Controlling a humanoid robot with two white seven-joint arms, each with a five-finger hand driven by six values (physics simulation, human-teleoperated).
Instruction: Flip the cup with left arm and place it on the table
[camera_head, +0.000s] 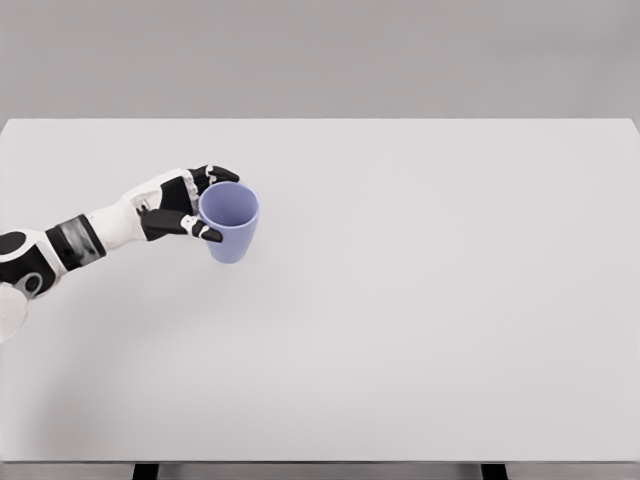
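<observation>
A lavender-blue cup (232, 222) is held mouth up just above the white table (420, 300), left of the middle. My left hand (205, 203) comes in from the left edge and wraps the cup's left side. Its black fingers (222, 174) curl over the far rim and its thumb (203, 233) presses the near side. The cup's base looks to be a little off the table surface, with no contact shadow right under it. The right arm does not show.
The white table fills most of the view, with a grey wall behind its far edge. Two dark table legs (146, 471) show below the front edge. Nothing stands on the tabletop.
</observation>
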